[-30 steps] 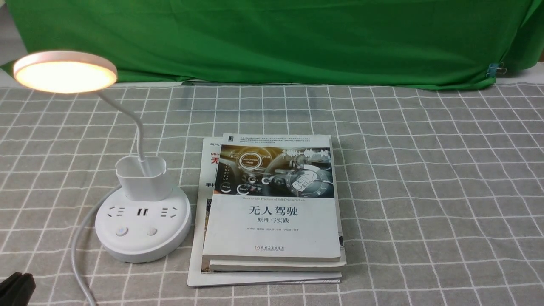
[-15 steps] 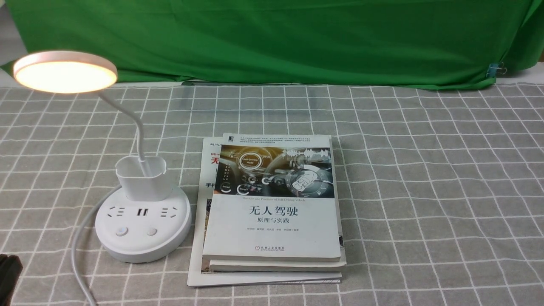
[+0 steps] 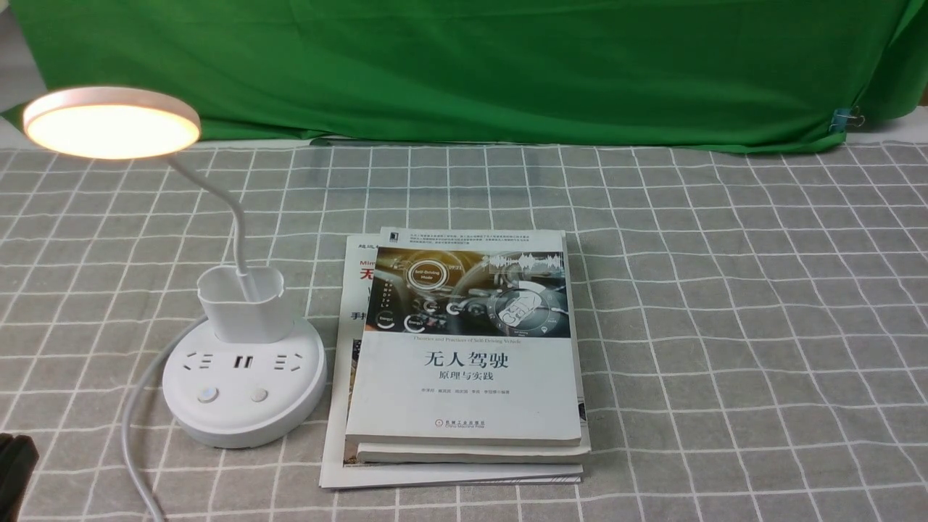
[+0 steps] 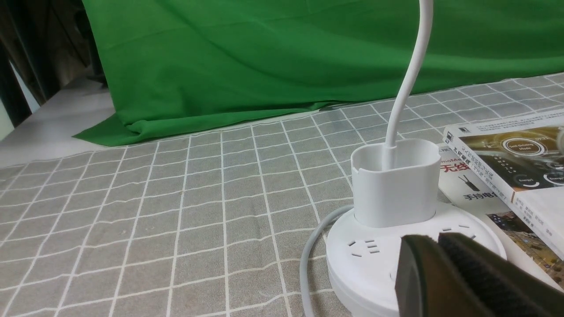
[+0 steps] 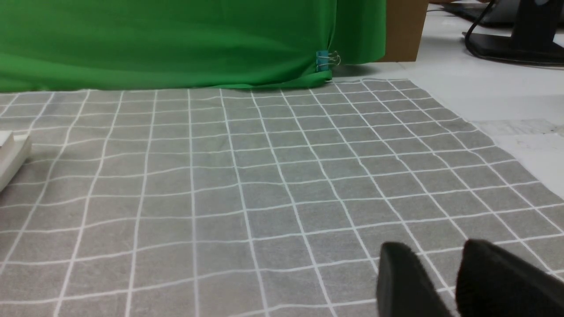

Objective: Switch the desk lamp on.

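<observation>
On the desk (image 3: pixel 725 290) at left, the desk lamp (image 3: pixel 243 384) stands lit, beside stacked books (image 3: pixel 464 362). Left end effector (image 4: pixel 440 259) looks pressed together, near its base; right end effector (image 5: pixel 440 273) slightly spread, empty.

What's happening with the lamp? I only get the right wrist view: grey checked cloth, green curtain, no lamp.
Observer: The front view shows the white plastic desk lamp with its flat round head glowing warm.
Operator: Is anything touching it?
Observer: No. The left gripper sits near the table's left corner, shut, apart from the lamp's round base.
Operator: Anything beside it?
Observer: A stack of white-covered books lies right of the base.
</observation>
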